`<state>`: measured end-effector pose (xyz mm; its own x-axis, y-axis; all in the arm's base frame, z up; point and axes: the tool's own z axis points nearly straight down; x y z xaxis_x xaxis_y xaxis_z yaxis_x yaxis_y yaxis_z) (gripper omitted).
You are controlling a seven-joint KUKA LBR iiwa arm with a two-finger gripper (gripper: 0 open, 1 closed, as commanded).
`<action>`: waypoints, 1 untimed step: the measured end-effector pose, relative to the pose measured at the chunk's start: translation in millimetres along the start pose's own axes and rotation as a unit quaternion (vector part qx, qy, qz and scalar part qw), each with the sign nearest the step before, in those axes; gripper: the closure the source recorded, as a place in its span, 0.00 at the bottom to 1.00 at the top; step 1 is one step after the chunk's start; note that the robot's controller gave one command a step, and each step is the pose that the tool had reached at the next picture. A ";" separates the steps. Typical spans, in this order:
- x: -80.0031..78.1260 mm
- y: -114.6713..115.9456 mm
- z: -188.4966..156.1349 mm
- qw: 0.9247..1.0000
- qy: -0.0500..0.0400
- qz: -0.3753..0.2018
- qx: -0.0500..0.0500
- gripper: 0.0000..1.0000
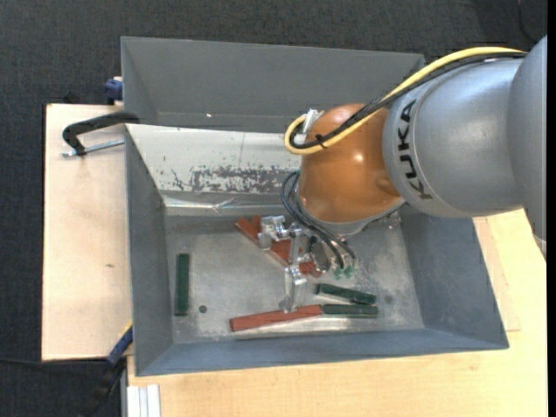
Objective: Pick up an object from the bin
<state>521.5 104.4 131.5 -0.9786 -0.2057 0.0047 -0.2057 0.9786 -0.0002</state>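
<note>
Jaws low at lower centre of frame, by red strip (261, 321), their opening cannot be told; green bars (352, 296) just beside; risk: crowding may spoil the grasp.

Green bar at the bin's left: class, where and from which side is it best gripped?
The green bar lies flat and alone, with bin floor along both long sides. So probably grip its middle from straight above, closing across the narrow width.
</note>
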 end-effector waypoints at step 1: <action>23.1 0.8 7.1 0.994 -0.003 -0.113 0.000 0.00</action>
<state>498.6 100.4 124.5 -0.9071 -0.4209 -0.0009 -0.4209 0.9071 0.0006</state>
